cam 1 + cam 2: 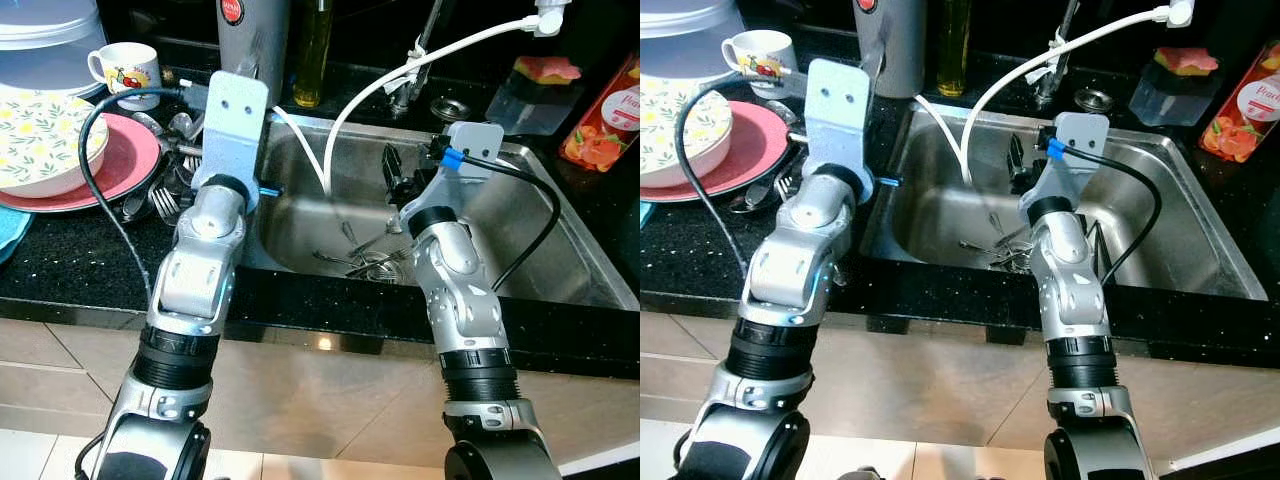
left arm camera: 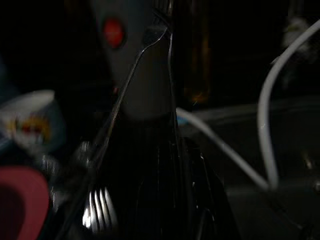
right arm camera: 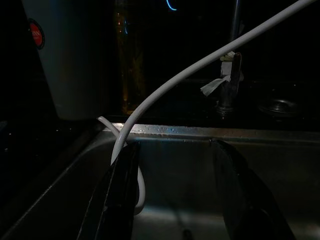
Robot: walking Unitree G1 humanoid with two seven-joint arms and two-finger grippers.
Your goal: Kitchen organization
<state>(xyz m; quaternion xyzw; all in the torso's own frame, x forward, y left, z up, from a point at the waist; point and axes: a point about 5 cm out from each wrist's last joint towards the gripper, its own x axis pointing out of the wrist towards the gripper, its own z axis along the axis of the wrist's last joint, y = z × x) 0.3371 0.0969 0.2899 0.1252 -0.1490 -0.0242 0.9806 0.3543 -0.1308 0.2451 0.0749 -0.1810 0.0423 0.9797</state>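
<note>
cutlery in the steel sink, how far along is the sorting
Done: several forks and spoons already lie on the black counter beside the pink plate. In hand: the left gripper holds a metal fork above that pile. Left: a heap of cutlery in the steel sink, over which the right gripper hangs, jaws open.

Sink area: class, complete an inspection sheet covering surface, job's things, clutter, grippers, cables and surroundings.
Surface: black counter, steel sink.
Job's things: sink cutlery; counter cutlery beside pink plate.
Clutter: bowl on plate, mug, oil bottle, sponge, carton.
Grippers: right gripper open, above sink; left gripper over counter cutlery.
Cables: left cable, right cable, both black; white hose loops into sink.
Surroundings: tap behind sink; cabinet front below.
</note>
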